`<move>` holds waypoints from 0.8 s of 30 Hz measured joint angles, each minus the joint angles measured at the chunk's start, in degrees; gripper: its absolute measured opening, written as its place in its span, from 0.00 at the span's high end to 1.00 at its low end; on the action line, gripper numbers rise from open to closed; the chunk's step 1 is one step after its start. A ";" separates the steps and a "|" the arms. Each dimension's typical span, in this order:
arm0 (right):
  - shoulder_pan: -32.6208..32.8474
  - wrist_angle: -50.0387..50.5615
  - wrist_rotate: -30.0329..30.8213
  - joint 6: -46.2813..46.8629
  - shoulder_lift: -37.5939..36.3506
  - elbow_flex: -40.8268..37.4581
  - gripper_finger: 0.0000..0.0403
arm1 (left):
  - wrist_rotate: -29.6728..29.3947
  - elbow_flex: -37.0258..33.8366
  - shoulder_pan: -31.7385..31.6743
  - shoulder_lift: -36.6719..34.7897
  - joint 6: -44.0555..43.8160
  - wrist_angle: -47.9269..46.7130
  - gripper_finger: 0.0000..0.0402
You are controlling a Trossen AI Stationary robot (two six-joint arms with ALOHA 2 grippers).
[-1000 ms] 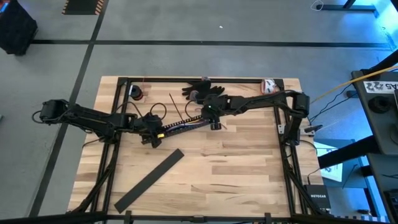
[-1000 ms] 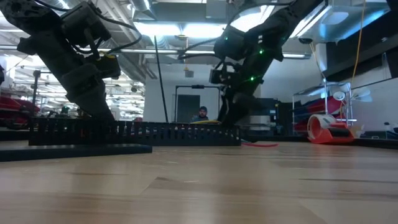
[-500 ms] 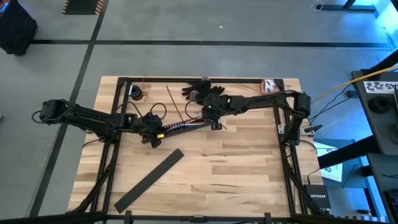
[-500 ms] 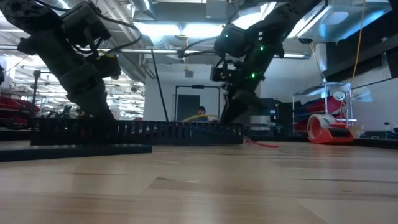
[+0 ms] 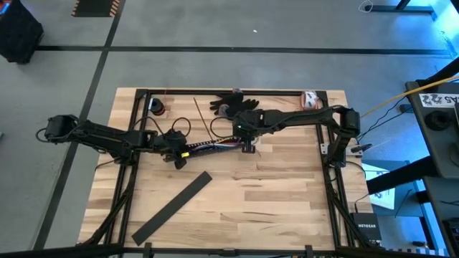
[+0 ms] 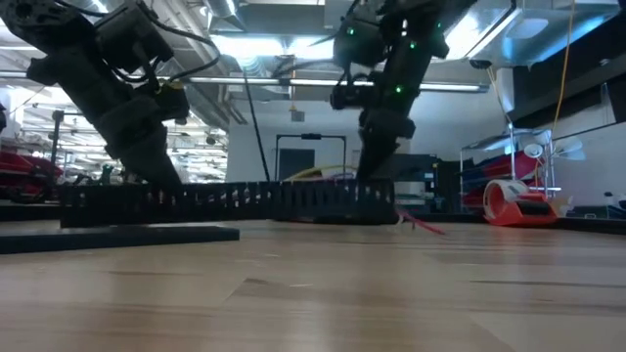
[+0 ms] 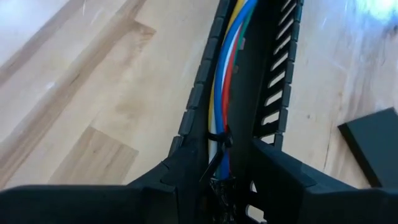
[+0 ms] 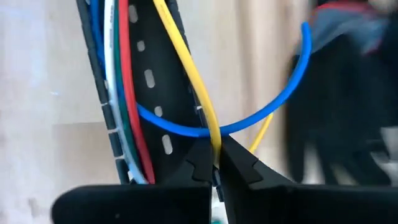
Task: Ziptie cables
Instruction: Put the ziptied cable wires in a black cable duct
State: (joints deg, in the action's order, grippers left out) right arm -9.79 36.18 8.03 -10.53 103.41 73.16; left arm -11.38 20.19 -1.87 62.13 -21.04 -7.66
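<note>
Right gripper (image 8: 214, 163) clenched on a yellow wire of the cables (image 8: 124, 93); left gripper (image 7: 230, 163) grips the slotted bar (image 7: 273, 81).

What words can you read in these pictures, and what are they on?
"NETGEAR": on the black box on the table top by its right edge, seen from above; small, but it reads so.
White label on the grey bench at the picture's right edge: dark letters, cut off and too small to read.
Low view and both wrist views: no words to read.
</note>
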 joint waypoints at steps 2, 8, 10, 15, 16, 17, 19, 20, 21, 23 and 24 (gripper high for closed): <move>0.17 0.01 -2.65 2.17 1.29 -0.22 0.98 | 0.72 0.05 0.15 0.00 -0.10 -1.19 0.67; 2.68 -2.84 -9.58 6.81 4.55 -0.28 0.97 | 3.94 0.38 2.45 -0.39 -0.82 -8.06 0.69; 3.92 -4.42 -8.74 8.93 5.13 -0.26 0.95 | 4.72 0.33 3.27 -1.19 0.14 -9.56 0.71; 6.21 -1.72 -4.71 8.98 5.09 1.04 0.79 | 5.03 0.09 3.39 -4.28 2.32 -10.78 0.74; 6.22 -0.06 -4.83 8.65 4.66 1.61 0.75 | 5.03 0.09 3.26 -4.52 2.40 -10.76 0.74; 6.16 1.52 -5.39 8.48 4.18 2.45 0.71 | 5.03 0.06 3.05 -5.06 2.38 -11.04 0.75; 5.91 4.38 -6.05 7.88 3.36 4.21 0.64 | 5.03 0.06 2.70 -5.61 2.36 -11.59 0.75; 5.91 5.82 -6.07 7.31 3.10 4.75 0.61 | 5.01 0.05 2.61 -5.62 2.16 -11.89 0.75; 5.89 7.04 -6.19 6.89 2.81 4.87 0.59 | 4.91 0.04 2.57 -5.63 2.14 -12.00 0.75; 5.96 6.31 -6.57 6.23 2.74 4.68 0.55 | 4.80 0.04 2.58 -5.64 2.41 -11.76 0.75; 6.03 4.90 -6.53 6.21 2.71 4.45 0.54 | 4.78 0.04 2.58 -5.64 2.81 -11.53 0.75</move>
State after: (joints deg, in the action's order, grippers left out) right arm -3.75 41.09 1.49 -4.32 106.13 77.61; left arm -6.60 20.23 0.71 56.49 -18.23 -19.19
